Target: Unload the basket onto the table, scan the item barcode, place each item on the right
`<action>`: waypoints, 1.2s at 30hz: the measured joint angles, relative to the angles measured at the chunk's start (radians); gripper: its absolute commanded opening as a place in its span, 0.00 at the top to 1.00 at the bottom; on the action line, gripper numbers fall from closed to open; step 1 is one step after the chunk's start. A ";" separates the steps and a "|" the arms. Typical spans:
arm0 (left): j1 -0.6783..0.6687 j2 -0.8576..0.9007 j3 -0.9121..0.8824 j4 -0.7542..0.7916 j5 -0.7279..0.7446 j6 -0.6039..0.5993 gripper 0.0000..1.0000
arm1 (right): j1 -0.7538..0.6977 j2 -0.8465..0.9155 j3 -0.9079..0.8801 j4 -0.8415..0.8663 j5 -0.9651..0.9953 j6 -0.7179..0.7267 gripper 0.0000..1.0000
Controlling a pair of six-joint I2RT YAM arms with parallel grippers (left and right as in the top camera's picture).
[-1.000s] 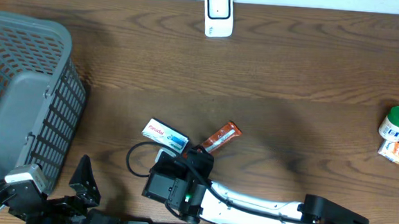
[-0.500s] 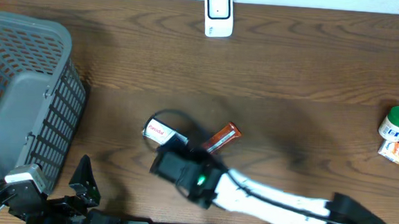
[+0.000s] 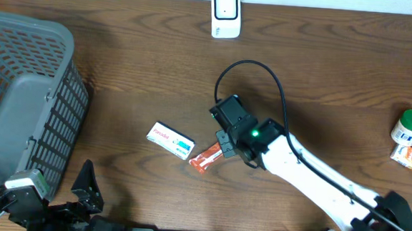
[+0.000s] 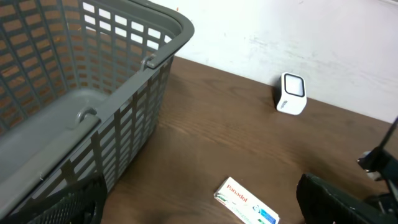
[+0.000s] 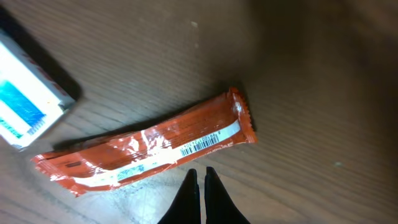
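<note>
An orange snack wrapper [image 3: 205, 159] lies flat on the brown table just right of the Panadol box [image 3: 170, 140]. In the right wrist view the wrapper [image 5: 149, 149] shows its white strip with the barcode [image 5: 202, 144] facing up. My right gripper [image 5: 201, 174] is shut with nothing between its fingers, its tips just beside the wrapper's long edge. The white scanner [image 3: 226, 14] stands at the table's back edge. My left gripper [image 4: 198, 198] stands open at the front left, with the Panadol box [image 4: 247, 201] ahead of it.
A grey plastic basket [image 3: 21, 97] fills the left side of the table. A green-capped bottle [image 3: 410, 127] and a small orange packet [image 3: 408, 157] sit at the far right. A black cable [image 3: 266, 72] loops over the right arm.
My right arm swung from the front edge up toward the table's middle and its jaws closed. The orange wrapper stayed in place, near the Panadol box. The left arm has not moved.
</note>
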 measured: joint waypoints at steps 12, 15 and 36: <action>0.000 0.000 0.000 0.000 0.000 0.000 0.03 | -0.021 0.170 0.000 0.050 -0.096 -0.002 0.99; 0.000 0.000 0.000 0.000 0.000 0.000 0.03 | -0.021 0.174 0.000 0.057 -0.147 -0.006 0.98; 0.000 0.000 0.000 0.000 0.000 0.000 0.03 | -0.052 0.174 0.000 0.067 -0.114 -0.023 0.99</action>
